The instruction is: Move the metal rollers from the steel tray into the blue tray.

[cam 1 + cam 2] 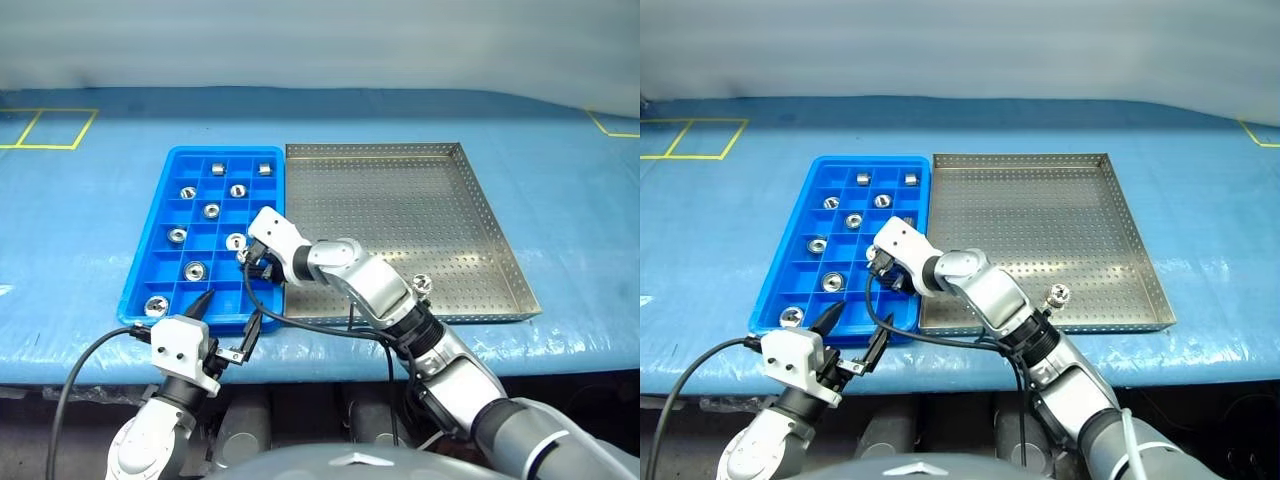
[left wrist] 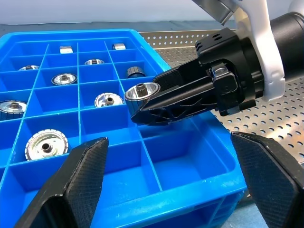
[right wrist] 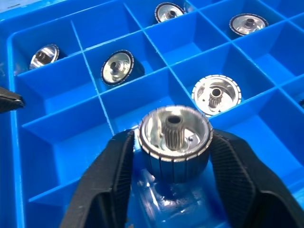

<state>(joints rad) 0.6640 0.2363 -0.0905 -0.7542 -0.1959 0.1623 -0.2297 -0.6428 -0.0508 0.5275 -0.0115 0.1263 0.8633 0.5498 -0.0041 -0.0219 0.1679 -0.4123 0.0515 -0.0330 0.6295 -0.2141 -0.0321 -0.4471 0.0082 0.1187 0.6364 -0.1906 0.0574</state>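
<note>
Starting at my left, the left gripper (image 1: 228, 325) hangs at the near edge of the blue tray (image 1: 150, 262) with its fingers spread as wide as they go and nothing between them; I'm leaving it parked there. The blue tray already holds a scatter of metal rollers (image 1: 212, 210) in separate compartments, one to a cell as far as I can make out. Over the tray's near right corner sits the right gripper (image 1: 258, 266), tilted down, with one roller (image 3: 175, 135) between its fingers (image 3: 110, 176). In the right wrist view the fingers look slightly parted around it, so I judge I'm in the middle of letting go, though I can't be sure whether the roller is still pinched or already resting on the floor of the cell. Further right, the steel tray (image 1: 495, 262) lies beside the blue one, rims touching, and one more roller (image 1: 423, 284) seems to remain near its front edge. Next I need to finish opening, lift the right gripper straight up clear of the dividers, then swing right to that last roller.
</note>
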